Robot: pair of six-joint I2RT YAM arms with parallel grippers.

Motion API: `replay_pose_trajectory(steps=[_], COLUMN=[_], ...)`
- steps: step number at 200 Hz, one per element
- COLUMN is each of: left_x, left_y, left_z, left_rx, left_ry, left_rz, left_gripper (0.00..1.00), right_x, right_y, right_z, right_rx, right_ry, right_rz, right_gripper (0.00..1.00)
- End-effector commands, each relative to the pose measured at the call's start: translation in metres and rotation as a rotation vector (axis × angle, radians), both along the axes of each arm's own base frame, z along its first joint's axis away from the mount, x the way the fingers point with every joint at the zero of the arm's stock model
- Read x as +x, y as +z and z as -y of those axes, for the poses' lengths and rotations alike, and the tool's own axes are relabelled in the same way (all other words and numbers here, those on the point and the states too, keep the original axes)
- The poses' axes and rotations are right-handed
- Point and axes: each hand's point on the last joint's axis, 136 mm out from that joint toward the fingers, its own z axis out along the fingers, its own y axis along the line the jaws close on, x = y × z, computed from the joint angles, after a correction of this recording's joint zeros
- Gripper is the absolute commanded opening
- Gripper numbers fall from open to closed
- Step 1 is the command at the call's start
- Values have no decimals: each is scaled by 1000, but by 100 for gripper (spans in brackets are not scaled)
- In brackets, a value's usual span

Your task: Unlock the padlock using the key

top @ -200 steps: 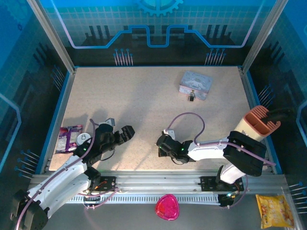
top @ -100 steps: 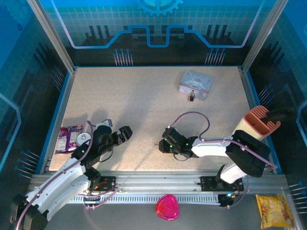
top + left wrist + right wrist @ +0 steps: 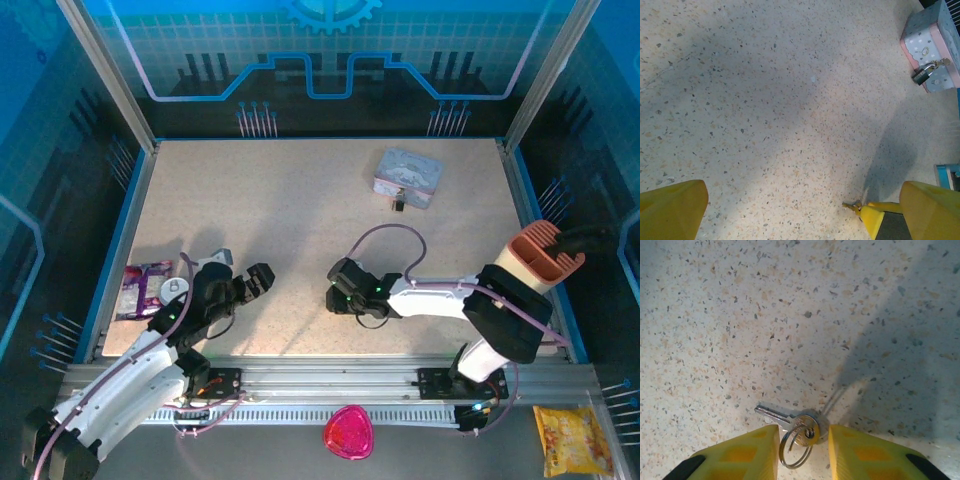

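We see the key (image 3: 785, 421), slim, silvery-grey metal on a thin wire ring (image 3: 791, 450), lying flat on the pale, speckled worktop (image 3: 790, 315) near the front middle. The right pincer (image 3: 803, 442) straddles its round head, its yellow fingers slightly apart; we cannot tell whether they touch it. The left pincer (image 3: 800, 210), at the near left, is spread wide and holds nothing. The padlock (image 3: 921, 76), with a small dark body and a thin silvery shackle, rests against the pale blue rectangular tin (image 3: 930, 40) at the far right, well apart from the key. The tin is partly cut off by the frame edge.
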Motion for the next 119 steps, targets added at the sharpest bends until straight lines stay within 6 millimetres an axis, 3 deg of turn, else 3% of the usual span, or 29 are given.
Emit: replay_pose_trajectory(steps=[1,57,119], left_x=[-3,-4,-3], left_y=[-3,-1,0], left_z=[-5,-7,-6], left_rx=[32,33,33], left_ry=[3,7,3], left_rz=[-1,10,17], left_gripper=[99,99,99], right_x=[-6,-10,-10], right_y=[-8,-18,-29], right_z=[14,27,10], right_rx=[-157,-261,-201], right_ry=[3,-43,-12], right_rz=[-19,-49,-94], right_gripper=[33,30,17])
